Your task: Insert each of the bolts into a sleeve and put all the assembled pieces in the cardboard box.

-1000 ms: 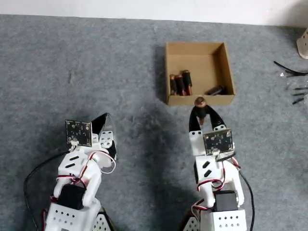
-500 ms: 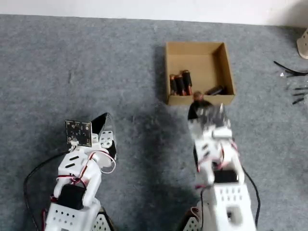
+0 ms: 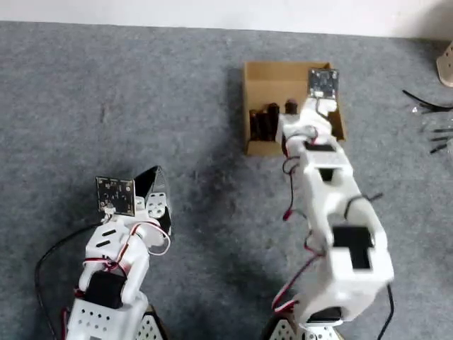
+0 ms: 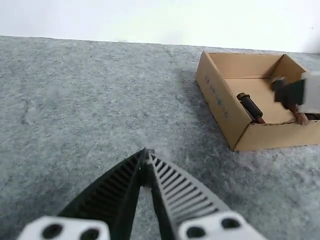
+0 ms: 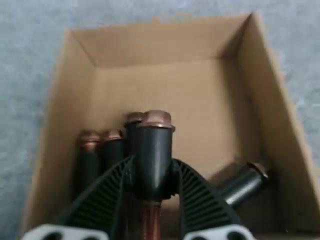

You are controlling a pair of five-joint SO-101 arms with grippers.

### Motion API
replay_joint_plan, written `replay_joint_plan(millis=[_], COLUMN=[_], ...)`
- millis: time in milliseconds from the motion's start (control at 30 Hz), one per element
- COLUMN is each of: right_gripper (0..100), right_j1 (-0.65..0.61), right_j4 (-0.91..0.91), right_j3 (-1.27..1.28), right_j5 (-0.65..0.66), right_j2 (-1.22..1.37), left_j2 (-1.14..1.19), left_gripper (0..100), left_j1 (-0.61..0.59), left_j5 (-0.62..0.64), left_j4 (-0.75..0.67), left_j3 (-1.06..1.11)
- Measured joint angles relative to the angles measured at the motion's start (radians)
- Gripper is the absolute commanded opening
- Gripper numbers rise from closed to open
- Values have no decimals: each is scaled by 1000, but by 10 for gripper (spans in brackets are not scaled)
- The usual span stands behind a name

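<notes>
The cardboard box (image 3: 263, 75) stands at the back of the table, with several assembled bolt-and-sleeve pieces (image 3: 262, 120) lying inside. My right gripper (image 5: 151, 172) is over the box, shut on an assembled piece (image 5: 153, 150), a black sleeve with a copper bolt head at its end. Inside the box (image 5: 165, 95) three pieces (image 5: 102, 145) lie side by side and another piece (image 5: 245, 181) lies at an angle. The right arm (image 3: 322, 170) stretches from the front to the box. My left gripper (image 4: 147, 165) is shut and empty above the carpet, well short of the box (image 4: 225, 107).
Grey carpet (image 3: 141, 106) covers the table. Black cable ties (image 3: 428, 106) lie at the right edge, and a pale object (image 3: 446, 64) sits at the far right corner.
The right arm has extended forward from in front of the box to over it, carrying the assembled piece. The left arm has not moved.
</notes>
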Motion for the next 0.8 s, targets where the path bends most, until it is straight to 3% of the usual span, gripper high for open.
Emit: replay_joint_plan(millis=[400,633,800], right_gripper=[15,326,348], right_j1=[5,5,5], right_j4=[0,-2,80], right_j3=[-103,-114,-130], right_j5=[0,0,0], right_j2=[112,110,109], left_j2=[0,0,0], left_gripper=[10,10,10], left_j1=[0,0,0], left_j5=[0,0,0], left_j4=[0,0,0], left_j3=[0,0,0])
